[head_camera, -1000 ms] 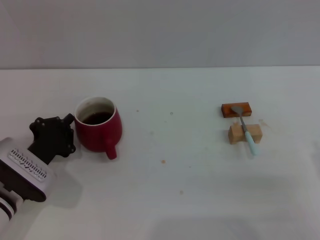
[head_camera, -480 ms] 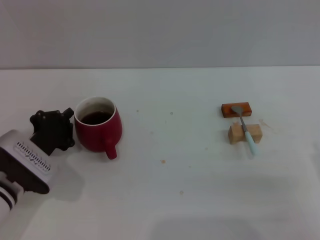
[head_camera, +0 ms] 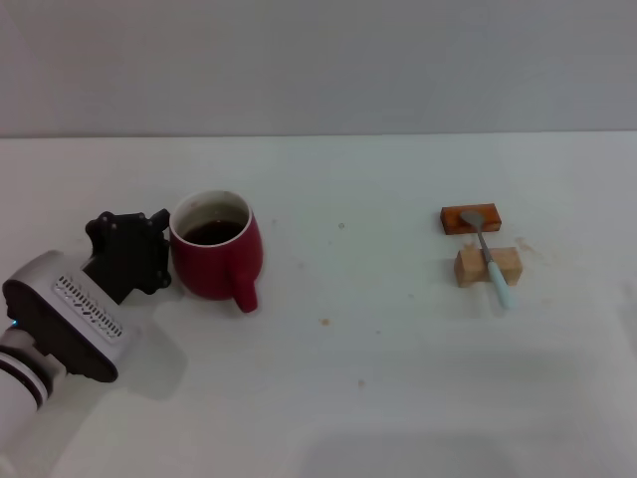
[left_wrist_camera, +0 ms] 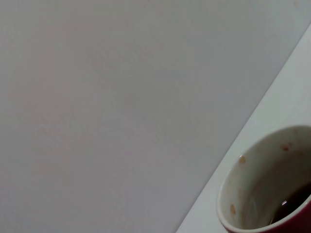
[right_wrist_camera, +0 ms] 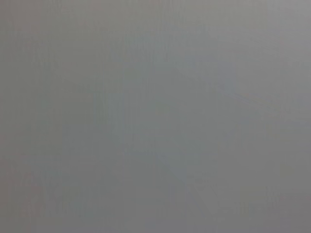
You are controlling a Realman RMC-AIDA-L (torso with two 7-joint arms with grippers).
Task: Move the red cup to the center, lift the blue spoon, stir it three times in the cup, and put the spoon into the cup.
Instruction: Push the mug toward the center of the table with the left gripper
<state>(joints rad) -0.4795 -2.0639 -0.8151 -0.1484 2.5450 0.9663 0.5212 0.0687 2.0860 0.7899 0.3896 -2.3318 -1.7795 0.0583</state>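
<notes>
The red cup [head_camera: 217,259] stands on the white table left of the middle, handle toward the front right, dark liquid inside. Its rim and white inner wall also show in the left wrist view [left_wrist_camera: 265,189]. My left gripper [head_camera: 149,251] is black and sits right against the cup's left side. The blue spoon [head_camera: 490,258] lies at the right, its silver bowl on an orange-brown block [head_camera: 470,218] and its pale blue handle across a tan wooden block [head_camera: 488,266]. My right gripper is out of view.
The white tabletop [head_camera: 348,349] carries a few small brown specks between the cup and the blocks. A plain grey wall [head_camera: 318,60] rises behind the table's far edge. The right wrist view shows only flat grey.
The left gripper and the red cup have both moved to the right, toward the middle of the table. The spoon and the blocks have not moved.
</notes>
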